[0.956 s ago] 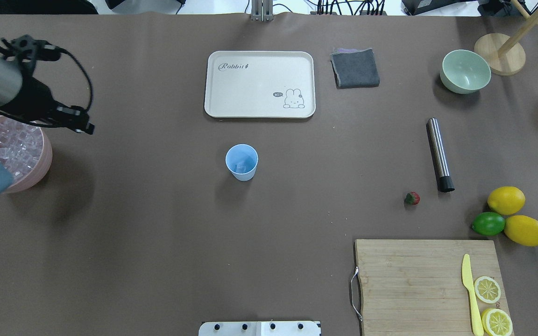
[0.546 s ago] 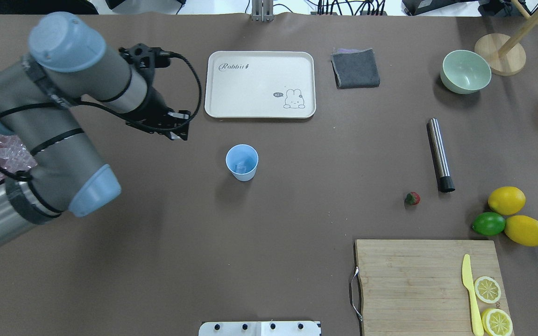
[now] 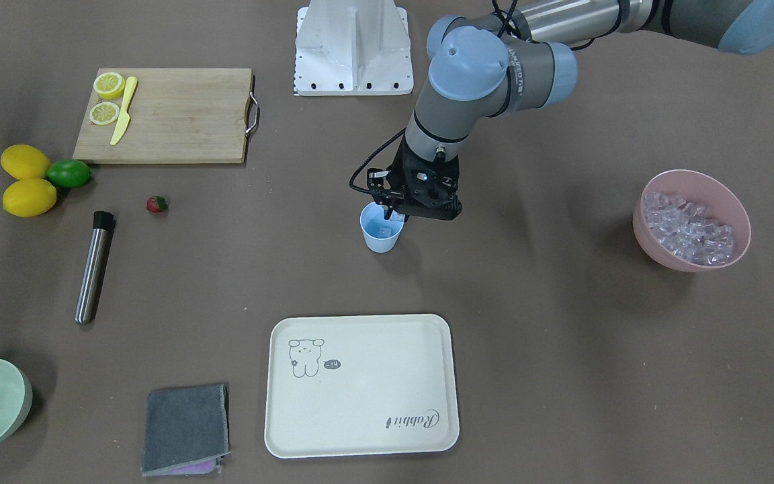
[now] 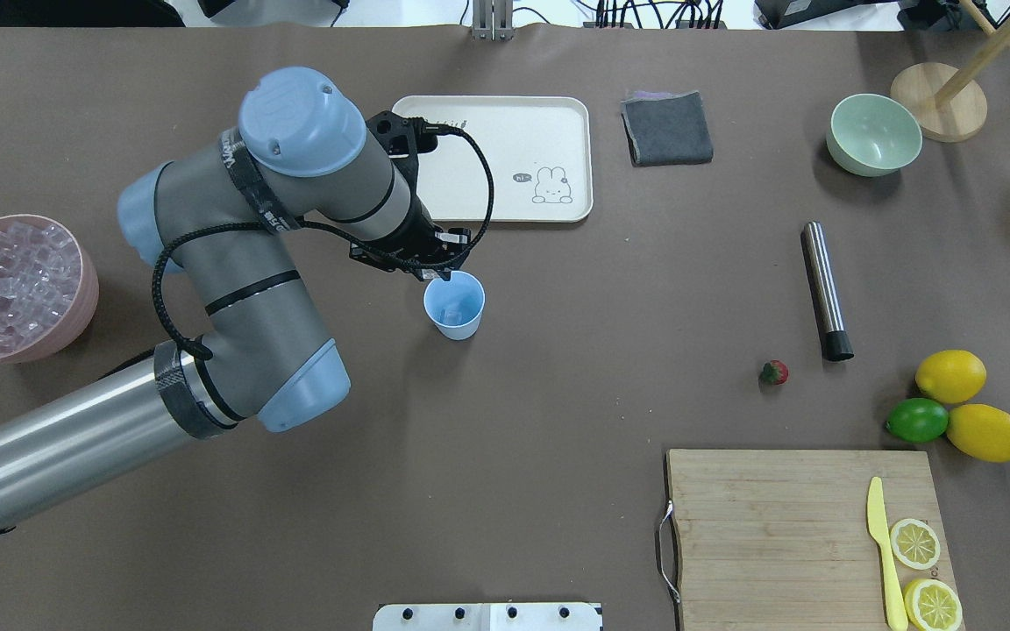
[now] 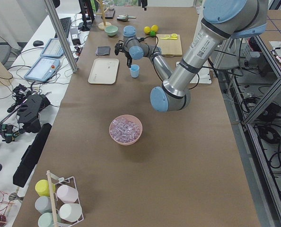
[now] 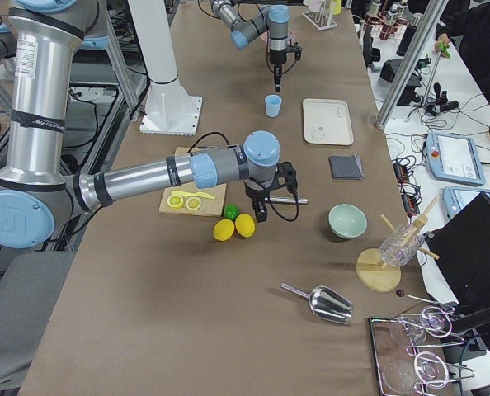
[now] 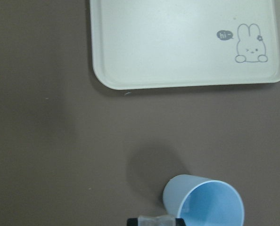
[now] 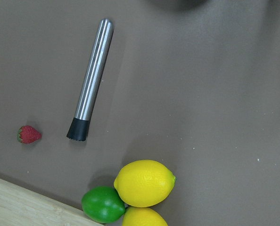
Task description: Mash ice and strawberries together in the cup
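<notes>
Cup (image 4: 453, 304) is sitting on the counter (image 4: 558, 394) with the left end effector (image 4: 437, 275) hovering at its rim, clamping an ice cube (image 7: 155, 220); can't tell whether the right end effector (image 6: 261, 214) is apart or together.

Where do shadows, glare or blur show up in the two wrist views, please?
Left wrist view: a soft shadow lies beside the cup; the ice piece at the bottom edge looks blurred. Right wrist view: a bright glare stripe runs along the steel muddler.

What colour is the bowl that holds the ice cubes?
Pink. The bowl of ice shows best in the exterior front-facing view.
</notes>
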{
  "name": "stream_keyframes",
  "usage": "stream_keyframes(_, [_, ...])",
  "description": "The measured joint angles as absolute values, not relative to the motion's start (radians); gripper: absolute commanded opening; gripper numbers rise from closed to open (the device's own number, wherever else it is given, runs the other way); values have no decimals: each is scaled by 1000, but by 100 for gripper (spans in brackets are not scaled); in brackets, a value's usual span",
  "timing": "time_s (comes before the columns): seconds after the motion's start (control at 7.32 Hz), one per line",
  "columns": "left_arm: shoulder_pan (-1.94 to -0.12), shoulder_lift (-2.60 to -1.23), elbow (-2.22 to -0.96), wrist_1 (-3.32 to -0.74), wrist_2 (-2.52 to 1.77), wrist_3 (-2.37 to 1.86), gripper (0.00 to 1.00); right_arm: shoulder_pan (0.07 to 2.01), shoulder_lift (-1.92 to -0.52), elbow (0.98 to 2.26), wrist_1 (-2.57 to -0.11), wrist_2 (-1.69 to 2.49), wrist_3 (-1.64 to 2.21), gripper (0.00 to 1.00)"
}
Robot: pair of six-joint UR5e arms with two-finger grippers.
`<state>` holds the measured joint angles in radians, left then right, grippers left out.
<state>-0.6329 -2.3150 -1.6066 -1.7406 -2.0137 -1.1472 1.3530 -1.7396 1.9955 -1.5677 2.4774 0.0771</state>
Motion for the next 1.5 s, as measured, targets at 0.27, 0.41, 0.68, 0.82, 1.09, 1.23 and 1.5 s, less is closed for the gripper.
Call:
stream_keyframes(0.27, [-613,-2321,-1603,-1744,-1998,-1155,67,1353,-1740,1994,-1568,2477,76,100])
stream_keyframes(0.41, [-611,-2325,-1598,-1745,-1994,-1155,80,1353,-1740,1994,-1568,2477,76,100])
stream_keyframes(0.68, [-620,-2331,-1591,-1744,-1992,-1150,82,1353,-1741,1994,-1568,2477,75,100])
stream_keyframes(0.82, [-639,-2327,-1596,-1742,-1993,-1129,82,1353,-1741,1994,-1568,2477,75,100])
stream_keyframes(1.09, [-708,-2220,-1685,-1733,-1996,-960,82,1353,-1741,1994,-1568,2477,75,100])
stream_keyframes(1.23, [-753,-2141,-1739,-1729,-2001,-847,82,1353,-1741,1994,-1568,2477,75,100])
stream_keyframes(1.5, [-853,-1988,-1822,-1728,-2044,-684,83,1353,-1740,1994,-1568,2477,77,100])
